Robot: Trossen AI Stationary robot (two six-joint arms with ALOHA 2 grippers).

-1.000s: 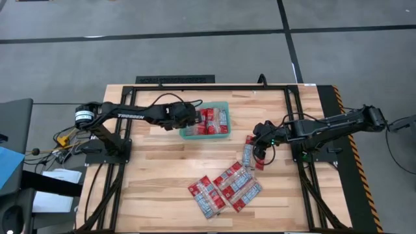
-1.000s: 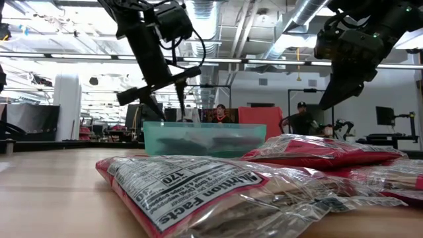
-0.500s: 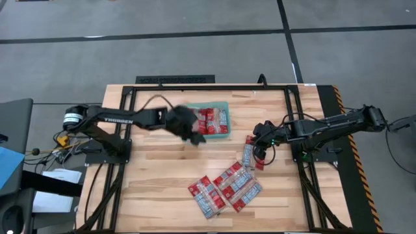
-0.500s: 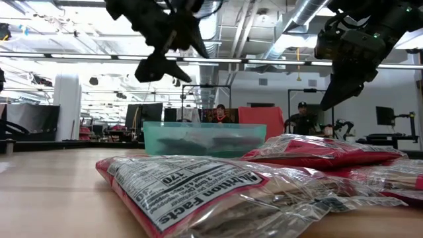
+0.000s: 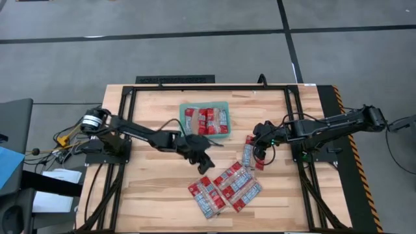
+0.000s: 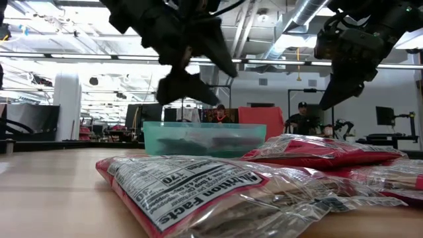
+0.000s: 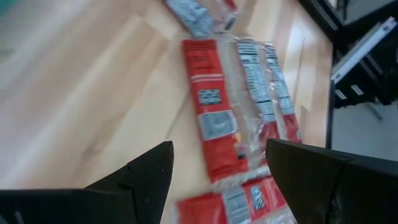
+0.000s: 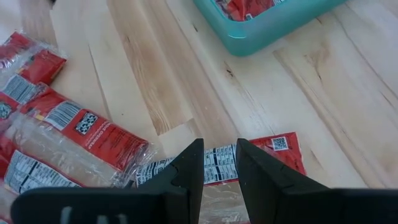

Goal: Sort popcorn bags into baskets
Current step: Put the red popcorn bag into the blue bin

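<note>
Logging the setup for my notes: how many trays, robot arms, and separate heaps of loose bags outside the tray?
Tray: 1
Robot arms: 2, left gripper, right gripper
Bag heaps: 1, big heap
Total: 4

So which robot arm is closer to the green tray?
The left. Its pincer is open just below the green tray, heading toward the loose bags. The right pincer hovers farther off, over a popcorn bag.

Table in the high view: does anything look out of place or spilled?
Nothing looks spilled or damaged. Some bags lie in the tray; the loose bags overlap untidily in a pile on the table, with one more apart under the right gripper.
</note>
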